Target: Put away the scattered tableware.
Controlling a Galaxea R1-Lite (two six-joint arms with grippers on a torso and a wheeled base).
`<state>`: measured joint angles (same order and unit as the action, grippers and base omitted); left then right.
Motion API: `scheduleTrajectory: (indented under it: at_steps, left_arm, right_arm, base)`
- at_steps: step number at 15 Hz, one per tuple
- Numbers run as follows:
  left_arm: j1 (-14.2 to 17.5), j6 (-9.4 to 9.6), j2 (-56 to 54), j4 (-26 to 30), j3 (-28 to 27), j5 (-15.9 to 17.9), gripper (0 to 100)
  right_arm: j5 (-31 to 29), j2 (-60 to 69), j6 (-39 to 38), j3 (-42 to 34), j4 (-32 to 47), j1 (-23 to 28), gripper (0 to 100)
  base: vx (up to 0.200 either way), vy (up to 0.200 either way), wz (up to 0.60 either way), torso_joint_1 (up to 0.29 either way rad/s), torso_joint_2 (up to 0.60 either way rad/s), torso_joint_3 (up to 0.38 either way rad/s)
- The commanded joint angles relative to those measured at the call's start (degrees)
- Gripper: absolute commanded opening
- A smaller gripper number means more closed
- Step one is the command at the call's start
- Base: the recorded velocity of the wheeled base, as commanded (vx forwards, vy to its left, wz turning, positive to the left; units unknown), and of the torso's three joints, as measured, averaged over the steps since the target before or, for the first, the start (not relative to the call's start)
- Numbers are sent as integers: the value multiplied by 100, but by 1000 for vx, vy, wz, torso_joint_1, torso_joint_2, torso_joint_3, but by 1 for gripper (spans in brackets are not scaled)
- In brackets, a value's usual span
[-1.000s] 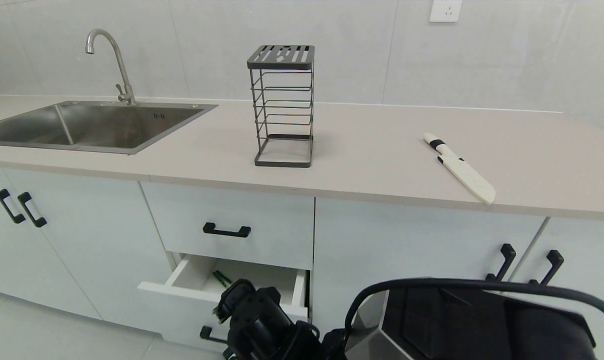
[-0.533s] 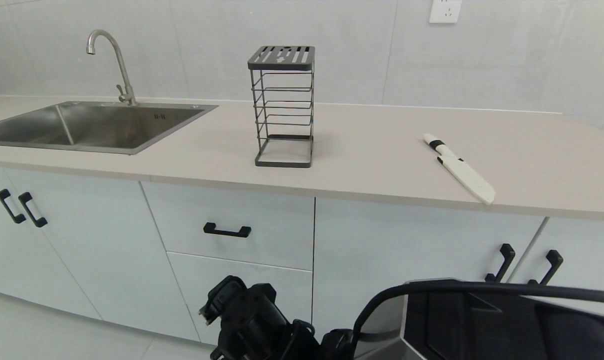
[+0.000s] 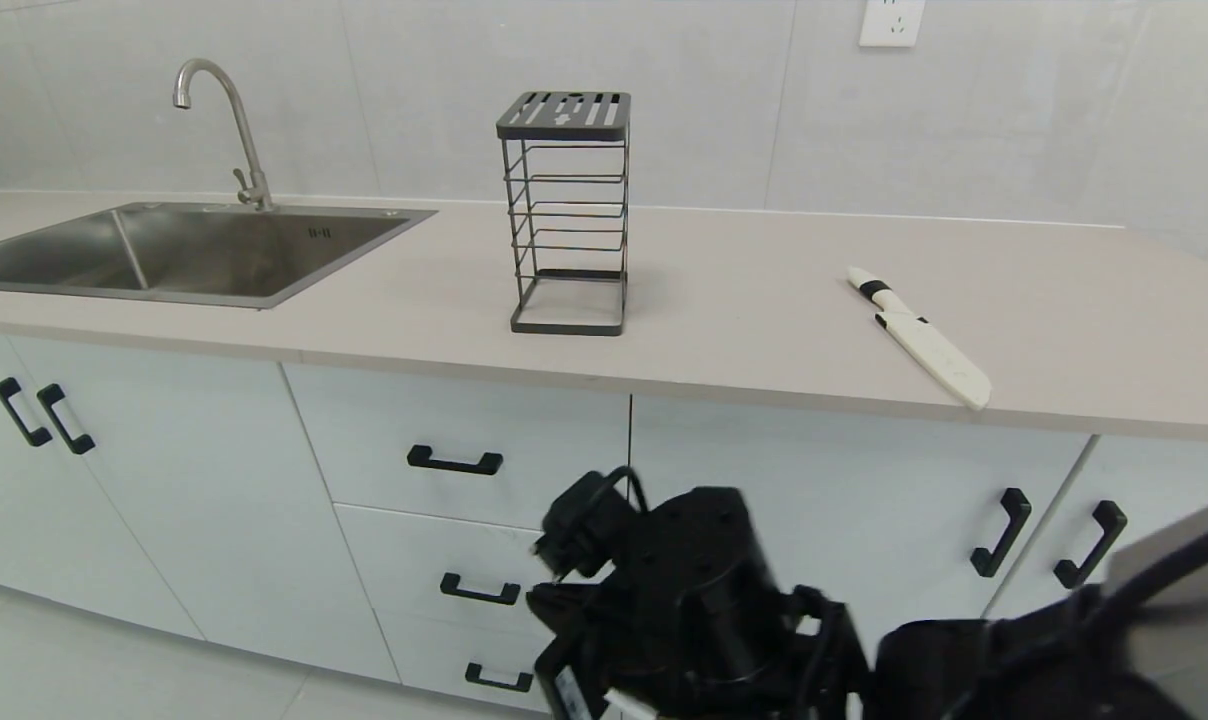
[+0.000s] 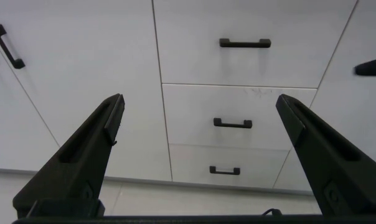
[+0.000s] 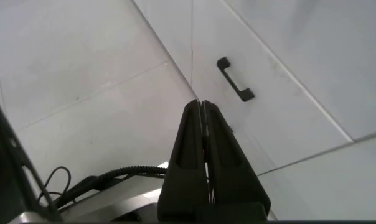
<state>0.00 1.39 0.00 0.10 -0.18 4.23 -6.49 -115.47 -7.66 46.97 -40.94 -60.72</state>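
Left tool [image 4: 199,106]: fingers [image 4: 91,146] spread wide, nothing between them, touching nothing. It hangs low in front of the drawer stack, facing the middle drawer [image 4: 238,106].

Right tool [image 5: 202,109]: fingers pressed together, pinching nothing. It sits low over the floor [image 5: 70,68], near a cabinet handle [image 5: 235,79].

Task item: the knife [image 3: 919,338], white with black bands on the handle, lies flat on the tabletop [image 3: 744,300] on the right side. Handle points far-left. The blade tip points near-right and ends just at the front edge. Well apart from both tools.

Containers:
- knife rack [image 3: 567,210]: dark wire frame with a slotted top, upright mid-tabletop, well left of the knife.
- Drawers under the rack: top drawer [image 3: 464,430] and the two below it are shut, fronts flush, so I can't tell the contents.
- sink [image 3: 164,293]: steel basin set in the tabletop at far left, faucet [image 3: 226,120] behind it.
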Motion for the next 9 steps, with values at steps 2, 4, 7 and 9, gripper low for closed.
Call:
scheduleTrajectory:
  at_steps: [2, 4, 7, 9]
  left_arm:
    - [0, 2, 0, -1, 1, -1, 100]
    - [0, 2, 0, -1, 1, -1, 100]
    - [0, 2, 0, -1, 1, -1, 100]
    - [0, 2, 0, -1, 1, -1, 100]
  right_arm:
    - [288, 2231, 133, -1586, -72, 720, 0]
    - [306, 3250, 133, -2104, -72, 1027, 0]
    - [728, 4375, 643, -2781, -72, 1897, 0]
    - [1826, 5632, 1943, -3686, -46, 3216, 0]
  base:
    - [0, 0, 0, 0, 0, 0]
    - [0, 0, 0, 0, 0, 0]
    - [0, 0, 0, 0, 0, 0]
    - [0, 0, 0, 0, 0, 0]
